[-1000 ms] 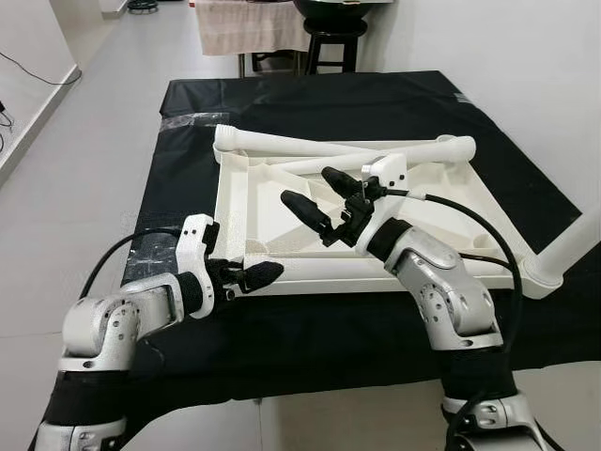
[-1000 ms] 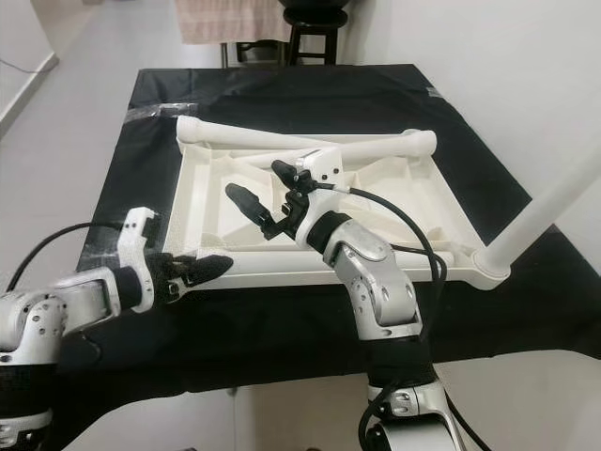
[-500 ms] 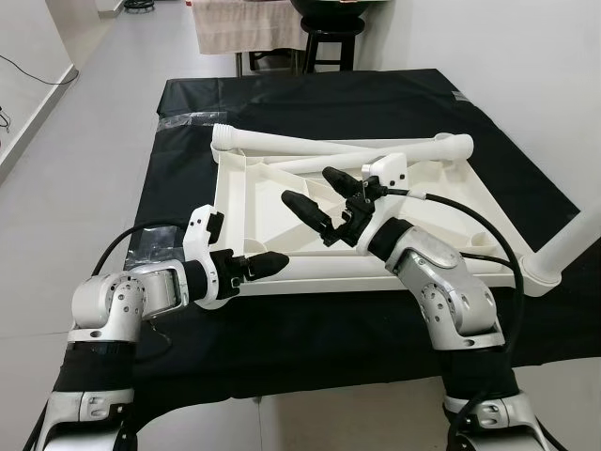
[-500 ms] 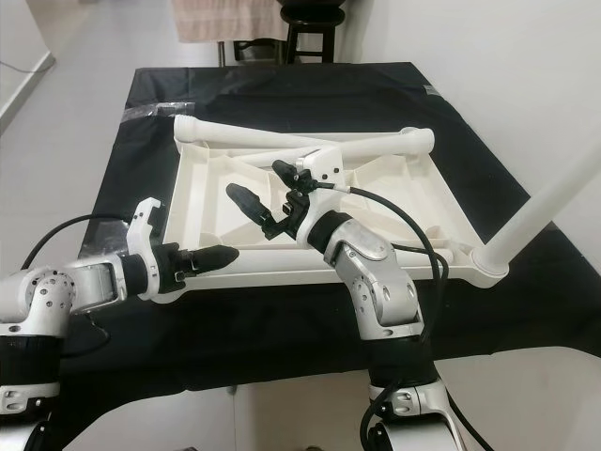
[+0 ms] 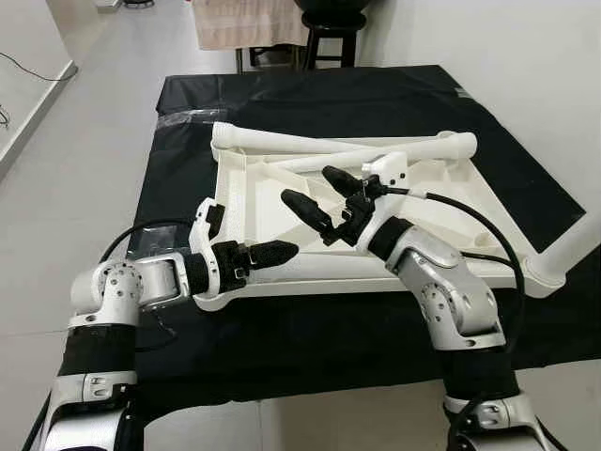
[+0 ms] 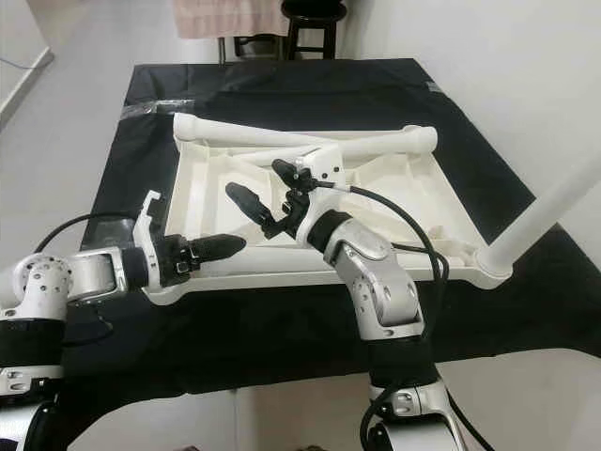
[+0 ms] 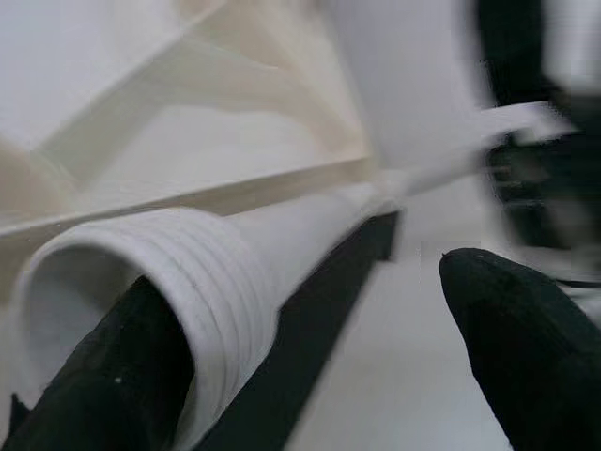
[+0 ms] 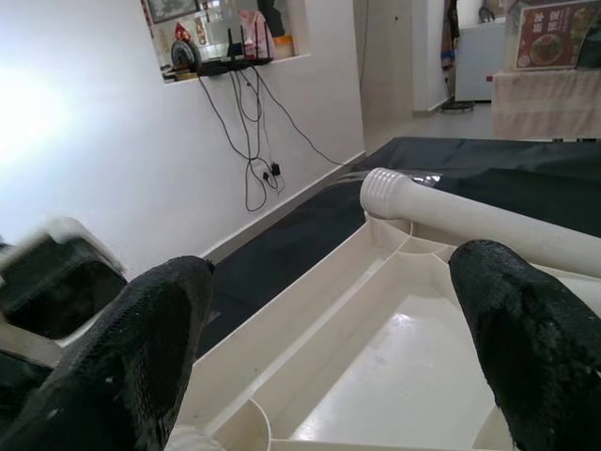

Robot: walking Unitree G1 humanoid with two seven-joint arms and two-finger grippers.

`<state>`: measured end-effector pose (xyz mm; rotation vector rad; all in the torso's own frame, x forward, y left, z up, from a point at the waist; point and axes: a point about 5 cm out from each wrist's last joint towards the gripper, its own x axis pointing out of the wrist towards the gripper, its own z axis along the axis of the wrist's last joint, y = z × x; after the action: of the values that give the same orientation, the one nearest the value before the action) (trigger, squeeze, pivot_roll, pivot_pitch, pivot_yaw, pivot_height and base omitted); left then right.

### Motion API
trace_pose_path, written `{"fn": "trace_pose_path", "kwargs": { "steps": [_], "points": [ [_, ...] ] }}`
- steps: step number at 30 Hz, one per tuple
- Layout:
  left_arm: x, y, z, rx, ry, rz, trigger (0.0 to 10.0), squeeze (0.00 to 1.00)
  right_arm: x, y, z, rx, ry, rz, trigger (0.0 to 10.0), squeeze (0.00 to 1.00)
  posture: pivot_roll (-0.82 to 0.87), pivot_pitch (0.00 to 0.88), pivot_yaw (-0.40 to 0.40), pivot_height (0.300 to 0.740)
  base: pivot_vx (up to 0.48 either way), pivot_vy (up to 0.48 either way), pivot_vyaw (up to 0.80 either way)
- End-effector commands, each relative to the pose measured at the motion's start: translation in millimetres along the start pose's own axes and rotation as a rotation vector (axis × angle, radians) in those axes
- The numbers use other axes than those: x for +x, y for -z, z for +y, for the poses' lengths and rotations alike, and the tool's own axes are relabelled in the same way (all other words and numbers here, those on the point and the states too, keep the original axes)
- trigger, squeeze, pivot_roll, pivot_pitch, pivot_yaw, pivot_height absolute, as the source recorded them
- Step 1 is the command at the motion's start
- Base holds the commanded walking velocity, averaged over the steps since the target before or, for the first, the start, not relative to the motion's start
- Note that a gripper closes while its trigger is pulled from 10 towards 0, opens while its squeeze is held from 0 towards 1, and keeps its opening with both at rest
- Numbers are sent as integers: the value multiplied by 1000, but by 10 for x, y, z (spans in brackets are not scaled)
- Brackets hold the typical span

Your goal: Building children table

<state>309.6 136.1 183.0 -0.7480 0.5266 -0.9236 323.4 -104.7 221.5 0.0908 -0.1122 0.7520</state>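
Observation:
A white plastic table top (image 5: 272,202) lies upside down on a black-covered table (image 5: 310,329). Two loose white legs (image 5: 310,144) lie crossed along its far edge. One fitted leg (image 5: 568,246) rises from its near right corner. My left gripper (image 5: 272,252) is open at the near left corner; in the left wrist view the threaded end of a third loose leg, lying along the near edge, sits between the fingers (image 7: 122,376), against one of them. My right gripper (image 5: 322,194) hovers open above the middle of the table top, with nothing in it.
A dark stool (image 5: 329,28) and a hanging beige cloth (image 5: 249,23) stand beyond the table's far end. Grey floor (image 5: 84,141) runs along the left side and a white wall (image 5: 526,56) along the right. A black cable (image 5: 470,216) loops from the right arm.
My left arm has swung inward and forward, bringing its gripper from beside the near left corner to the threaded end of the loose leg along the near edge. The right gripper has held its place.

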Motion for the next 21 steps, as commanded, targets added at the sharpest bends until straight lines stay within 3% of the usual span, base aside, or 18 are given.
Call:
{"fn": "trace_pose_path", "kwargs": {
  "steps": [1, 7, 8, 9, 10, 21],
  "points": [
    [52, 7, -147, -5, 116, 18, 10000, 0, 16, -42, 42, -16, -18, -3, 10000, 0, -68, 94, -39, 740, 0, 0, 0],
    [42, 4, -138, -18, 119, 25, 10000, 0, 24, -46, 42, -15, -13, -6, 10000, 0, -69, 91, -37, 740, 0, 0, 0],
    [43, 16, -129, -24, 118, 30, 6118, 0, 26, -51, 38, -14, -9, -8, 10000, 0, -70, 90, -36, 740, 0, 0, 0],
    [43, 16, -129, -24, 118, 30, 6118, 0, 26, -51, 38, -14, -9, -8, 10000, 0, -70, 90, -36, 740, 0, 0, 0],
    [44, 27, -124, -28, 119, 32, 0, 0, 25, -56, 35, -14, -5, -11, 10000, 0, -71, 89, -34, 740, 0, 0, 0],
    [48, 57, -130, -46, 131, 35, 0, 0, 23, -76, 10, -10, 13, -23, 10000, 0, -72, 80, -35, 740, 0, 0, 0]
  ]
}}
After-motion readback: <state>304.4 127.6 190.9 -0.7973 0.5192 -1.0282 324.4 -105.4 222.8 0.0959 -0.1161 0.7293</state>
